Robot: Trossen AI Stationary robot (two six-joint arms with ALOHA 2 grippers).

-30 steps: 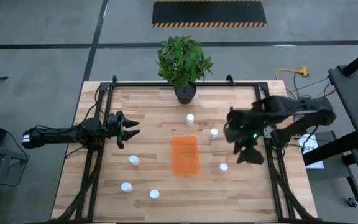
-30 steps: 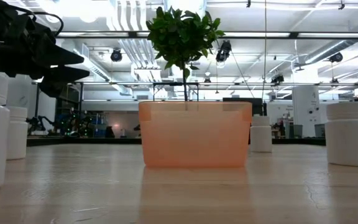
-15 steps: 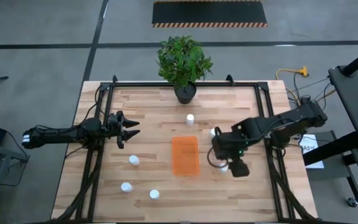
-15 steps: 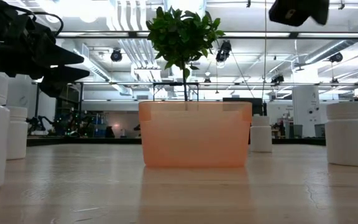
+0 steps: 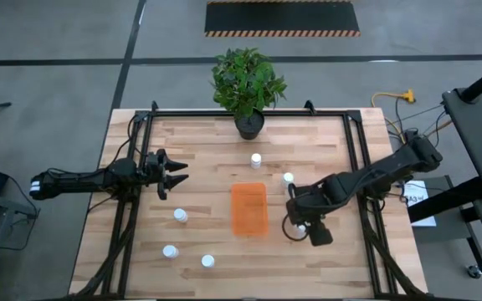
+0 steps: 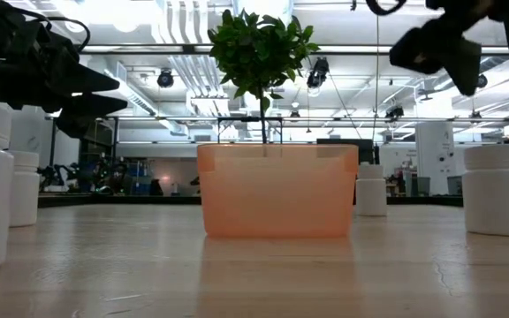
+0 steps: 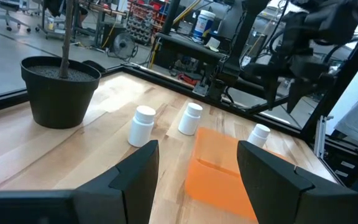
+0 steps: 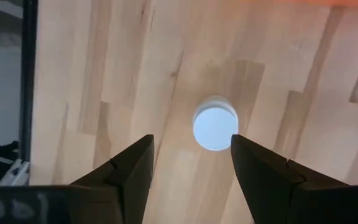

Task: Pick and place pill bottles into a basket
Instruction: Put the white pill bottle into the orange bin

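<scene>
The orange basket (image 5: 249,209) stands in the table's middle. Several white pill bottles stand upright around it: two beyond it (image 5: 256,159) (image 5: 288,178) and three at the near left (image 5: 180,215) (image 5: 170,250) (image 5: 208,261). My right gripper (image 8: 191,174) is open and points down, right of the basket. It hangs over one more bottle, whose round cap (image 8: 215,129) shows just beyond and between the fingers, untouched. In the low view that bottle (image 6: 497,188) stands below the gripper (image 6: 449,49). My left gripper (image 5: 174,173) waits open at the left.
A dark plant pot (image 5: 249,124) with a leafy plant stands at the far edge's middle. Black frame rails (image 5: 354,167) run along the table's left and right sides. Bare wood lies between the basket and the bottles.
My right gripper has gone from the table's right side toward the basket and the near edge, then down, and now hangs over the bottle right of the basket. The bottles and the basket have stayed put.
</scene>
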